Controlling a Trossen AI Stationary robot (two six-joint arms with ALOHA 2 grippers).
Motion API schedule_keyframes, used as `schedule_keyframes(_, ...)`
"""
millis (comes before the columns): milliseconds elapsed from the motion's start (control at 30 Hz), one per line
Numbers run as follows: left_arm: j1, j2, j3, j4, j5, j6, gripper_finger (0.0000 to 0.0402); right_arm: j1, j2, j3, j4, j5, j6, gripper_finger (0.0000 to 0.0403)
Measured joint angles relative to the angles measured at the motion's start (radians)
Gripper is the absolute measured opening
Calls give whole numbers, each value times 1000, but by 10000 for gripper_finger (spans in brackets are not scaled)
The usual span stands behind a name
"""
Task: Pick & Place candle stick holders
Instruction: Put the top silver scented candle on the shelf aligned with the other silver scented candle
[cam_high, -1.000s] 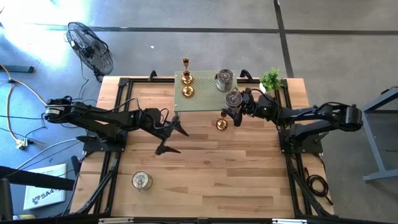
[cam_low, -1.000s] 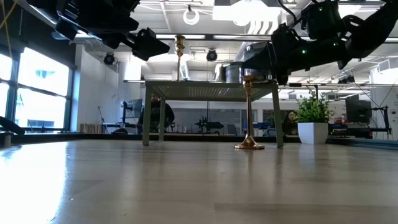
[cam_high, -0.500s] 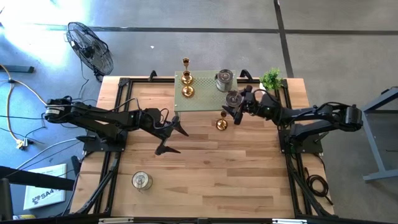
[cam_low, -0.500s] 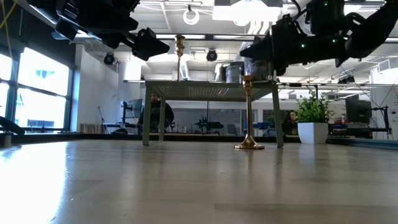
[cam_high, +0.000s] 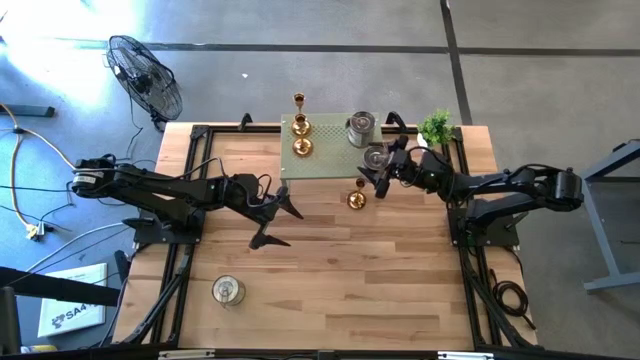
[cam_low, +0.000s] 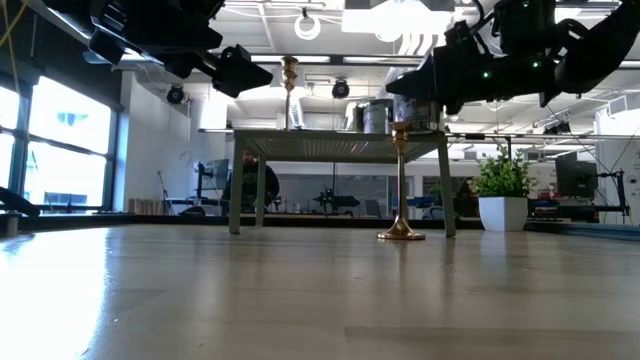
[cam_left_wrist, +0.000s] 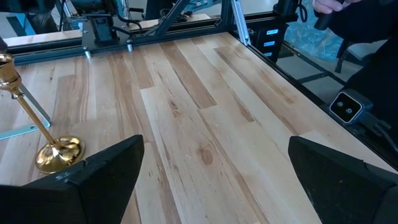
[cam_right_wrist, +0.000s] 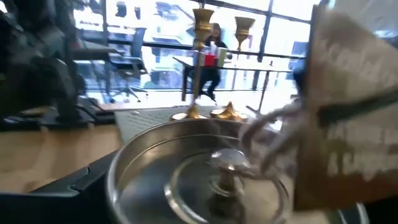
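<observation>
I am watching my right gripper hanging over a silver jar holder on the green stand, apparently gripping it, while my left gripper is waiting spread wide mid-table.

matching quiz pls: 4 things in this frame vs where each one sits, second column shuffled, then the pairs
Things:
1. tall gold holder
2. silver holder
3. potted plant
4. left gripper

Places:
A. far right corner of the table
B. near left part of the table, standing alone
C. bare wood just in front of the green platform, beside the right gripper
D. over mid-table, jaws wide, holding nothing

Pairs: 1-C, 2-B, 3-A, 4-D
</observation>
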Motion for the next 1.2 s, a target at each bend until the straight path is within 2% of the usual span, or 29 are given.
schedule_keyframes(567,0,0,0,1,-4,0,392,-1,0,0,18,19,-191,385)
schedule_keyframes(800,0,0,0,2,-4,0,392,-2,0,51,11,19,-199,385)
schedule_keyframes(1067,0,0,0,6,-3,0,392,-2,0,140,-134,12,-236,385)
schedule_keyframes(1200,0,0,0,0,-3,0,392,-2,0,155,-151,22,-247,385)
